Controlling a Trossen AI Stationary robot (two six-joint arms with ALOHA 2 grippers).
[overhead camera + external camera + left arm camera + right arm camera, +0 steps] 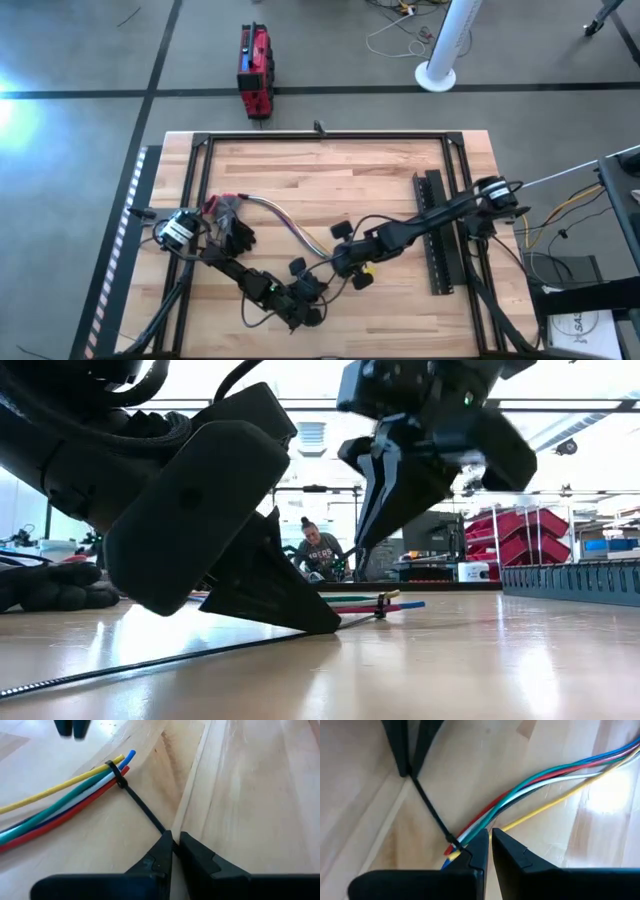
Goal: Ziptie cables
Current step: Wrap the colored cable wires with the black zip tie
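The ziptie (120, 779) is already looped round the cables (60, 802) near their ends on the surface (380, 180). My left gripper (173, 840) pinches its tail; my right gripper (489, 836) is above the cables beside the loop. Tightening seems to remain.

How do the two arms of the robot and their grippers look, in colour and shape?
Both arms are dark, jointed links with black cables running along them. The left gripper and right gripper each have two black, wedge-shaped fingers tapering to points. A small green light shows on the right arm.
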